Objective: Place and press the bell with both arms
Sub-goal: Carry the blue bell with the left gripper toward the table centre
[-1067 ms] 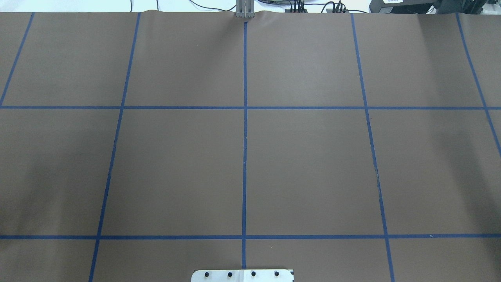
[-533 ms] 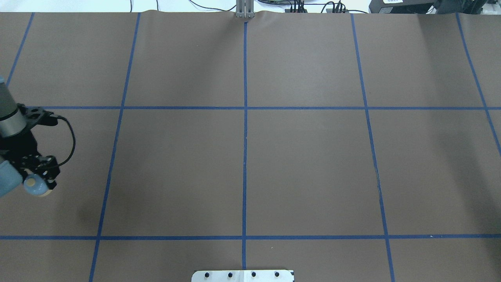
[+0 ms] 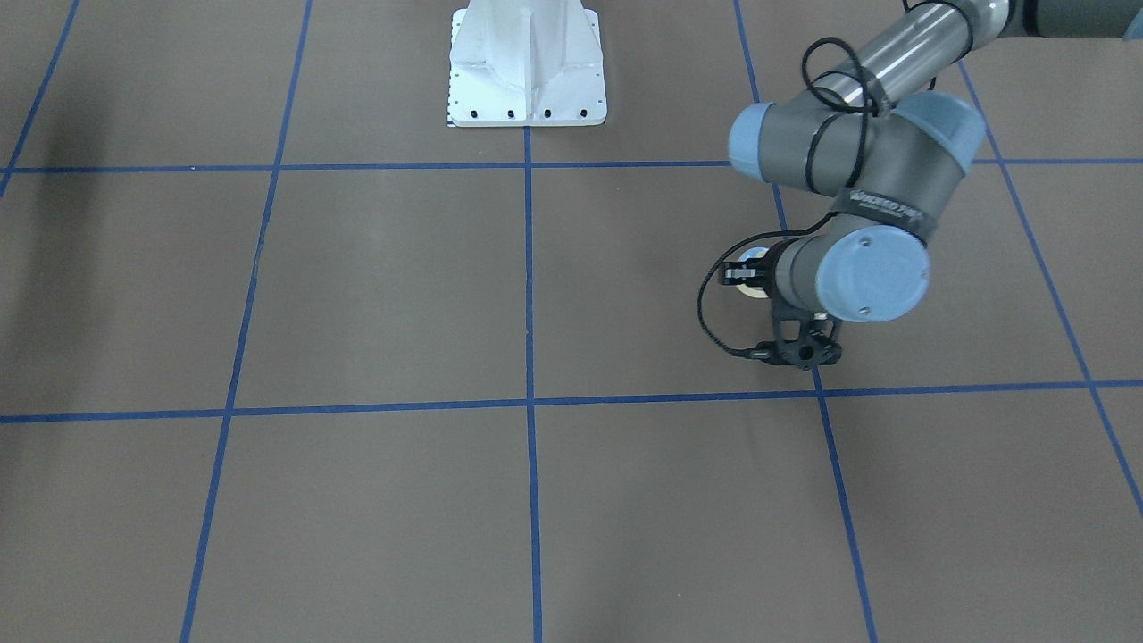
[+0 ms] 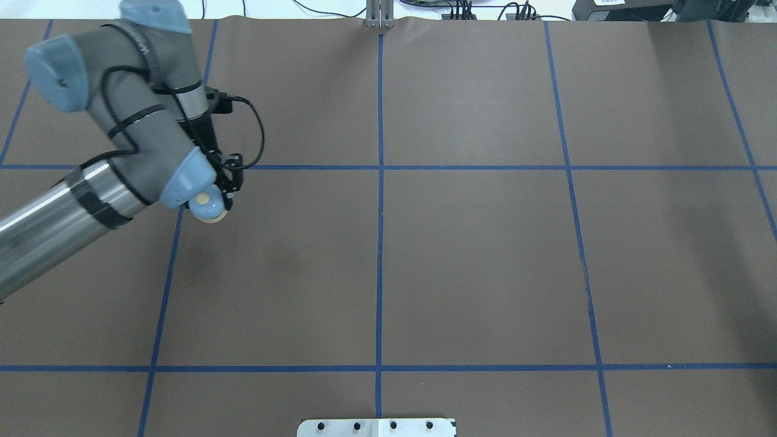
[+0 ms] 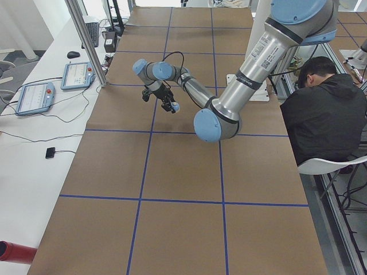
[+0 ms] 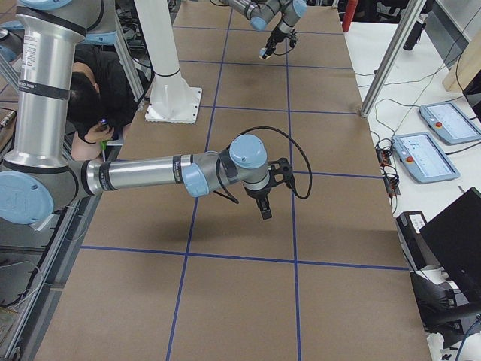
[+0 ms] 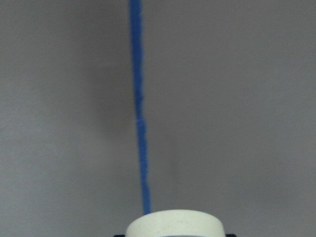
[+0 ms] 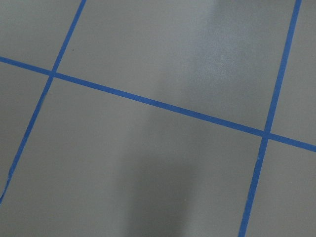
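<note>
Between the black fingers of the left gripper (image 4: 220, 199) sits the small light-blue dome-shaped call bell (image 4: 204, 207), cream at its base ring and top button. The jaws look clamped on its lower part, since the side view from the table's left end shows the bell held up off the brown paper-covered table (image 4: 485, 273).

As far as the overhead view shows, the button faces upward. I judge that deliberate: set down this way, the bell lands on its base ring, ready to be pressed. The left wrist camera catches only a cream curved edge of the bell at the bottom of its picture, with a strip of blue tape (image 7: 139, 123) running away over the paper beneath.

Outward from there, the silver and grey left arm (image 4: 115, 115) reaches over the table's left half, near 1 crossing of the tape grid. The bell is not yet placed, and lowering it flat seems the step in hand.

The right gripper (image 6: 264, 207) hovers over the paper toward the other end. It shows best in a side view, but I cannot tell whether its fingers are apart or together. Of the 2 arms, this 1 is probably meant to do the pressing.
</note>
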Tool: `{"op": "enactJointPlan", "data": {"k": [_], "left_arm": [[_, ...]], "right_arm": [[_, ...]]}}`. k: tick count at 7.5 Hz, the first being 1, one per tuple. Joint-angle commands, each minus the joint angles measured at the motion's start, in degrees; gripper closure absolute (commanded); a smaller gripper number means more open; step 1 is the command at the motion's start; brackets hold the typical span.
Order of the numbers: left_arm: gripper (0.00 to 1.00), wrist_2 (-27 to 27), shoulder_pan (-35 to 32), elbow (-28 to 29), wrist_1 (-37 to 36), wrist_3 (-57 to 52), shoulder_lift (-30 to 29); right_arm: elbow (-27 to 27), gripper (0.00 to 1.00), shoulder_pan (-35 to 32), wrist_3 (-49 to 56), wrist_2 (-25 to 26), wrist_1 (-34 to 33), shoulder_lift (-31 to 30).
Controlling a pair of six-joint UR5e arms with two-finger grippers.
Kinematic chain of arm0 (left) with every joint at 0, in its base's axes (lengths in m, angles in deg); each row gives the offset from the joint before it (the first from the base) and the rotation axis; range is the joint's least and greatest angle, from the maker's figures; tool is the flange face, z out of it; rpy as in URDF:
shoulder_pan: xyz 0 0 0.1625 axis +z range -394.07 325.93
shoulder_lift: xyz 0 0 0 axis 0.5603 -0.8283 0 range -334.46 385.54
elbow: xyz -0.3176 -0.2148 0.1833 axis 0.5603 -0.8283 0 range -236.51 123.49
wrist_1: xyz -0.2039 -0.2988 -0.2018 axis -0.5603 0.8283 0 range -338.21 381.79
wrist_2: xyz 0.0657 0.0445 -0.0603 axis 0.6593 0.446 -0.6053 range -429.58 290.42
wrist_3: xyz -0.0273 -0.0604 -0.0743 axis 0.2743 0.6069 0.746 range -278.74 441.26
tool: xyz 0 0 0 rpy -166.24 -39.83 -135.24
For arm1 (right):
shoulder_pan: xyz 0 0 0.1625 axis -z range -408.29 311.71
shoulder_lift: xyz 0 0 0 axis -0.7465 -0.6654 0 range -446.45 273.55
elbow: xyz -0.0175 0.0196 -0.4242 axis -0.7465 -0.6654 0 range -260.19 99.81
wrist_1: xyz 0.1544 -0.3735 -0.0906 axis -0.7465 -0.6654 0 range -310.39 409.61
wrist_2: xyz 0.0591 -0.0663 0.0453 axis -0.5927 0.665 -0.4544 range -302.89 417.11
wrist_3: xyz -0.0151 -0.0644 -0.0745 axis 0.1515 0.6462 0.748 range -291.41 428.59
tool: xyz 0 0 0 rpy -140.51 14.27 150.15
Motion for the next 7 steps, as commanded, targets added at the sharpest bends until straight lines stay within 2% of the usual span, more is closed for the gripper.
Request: {"op": "enactJointPlan", "data": {"k": [1, 3, 4, 6, 7], "left_arm": [[0.92, 0.03, 3.64, 15.80, 9.51, 10.56, -13.66], [0.92, 0.11, 6.73, 25.66, 27.87, 23.57, -17.02], [0.92, 0.46, 7.87, 31.72, 29.86, 24.94, -21.05], [0.90, 0.55, 8.32, 33.97, 34.25, 27.74, -22.57], [0.82, 0.64, 8.76, 36.16, 35.84, 28.20, -23.71]], "right_arm": [[-0.01, 0.00, 0.04, 0.05, 0.00, 0.00, 0.00], [0.08, 0.00, 0.04, 0.05, 0.18, 0.00, 0.09], [-0.01, 0.00, 0.04, 0.05, 0.18, 0.00, 0.09], [0.08, 0.00, 0.04, -0.03, 0.18, 0.00, 0.09], [0.08, 0.00, 0.04, -0.04, 0.18, 0.00, 0.09]]}}
